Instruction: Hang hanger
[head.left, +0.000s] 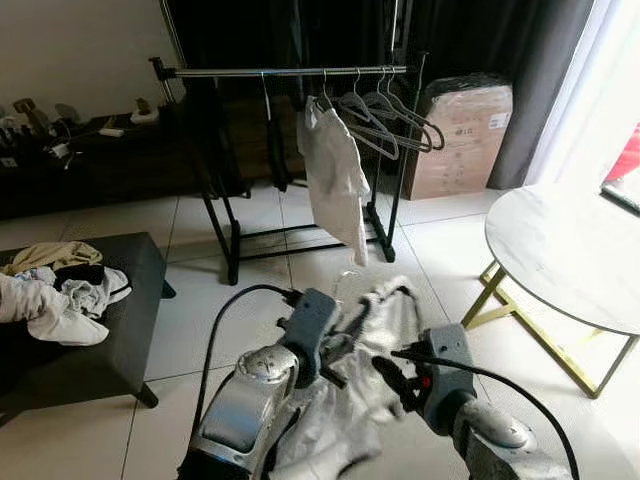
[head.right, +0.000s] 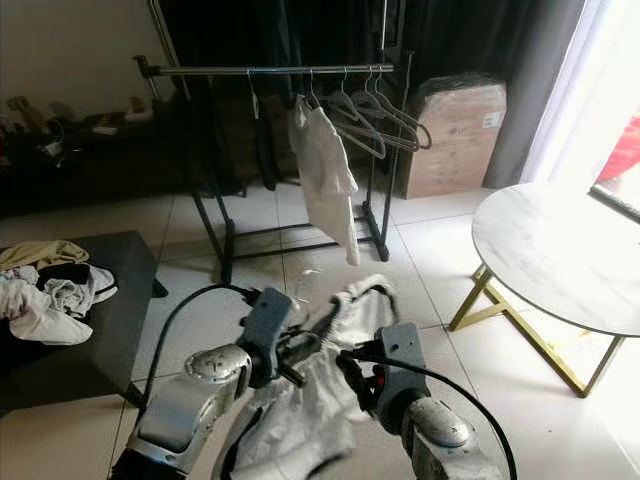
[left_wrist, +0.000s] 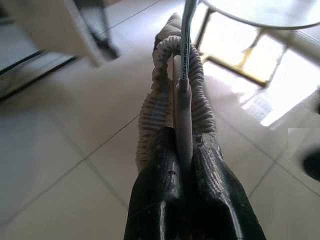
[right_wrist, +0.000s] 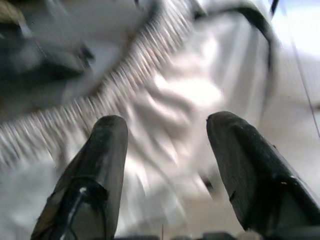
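Left gripper (left_wrist: 182, 165) is seen clamped with both black fingers pressed together on the thin grey metal hanger (left_wrist: 183, 95), with the gathered waistband of the white garment (head.left: 375, 375) caught alongside. Right gripper (right_wrist: 165, 150) is held with fingers spread apart, hovering just over the white fabric, nothing gripped. Both silver arms are raised in front of the body, wrists angled inward toward each other. Garment is draped on the hanger between the two grippers, above the tiled floor. Black clothes rack with chrome rail (head.left: 290, 72) is seen well ahead, carrying empty hangers and a white shirt (head.left: 335, 175)
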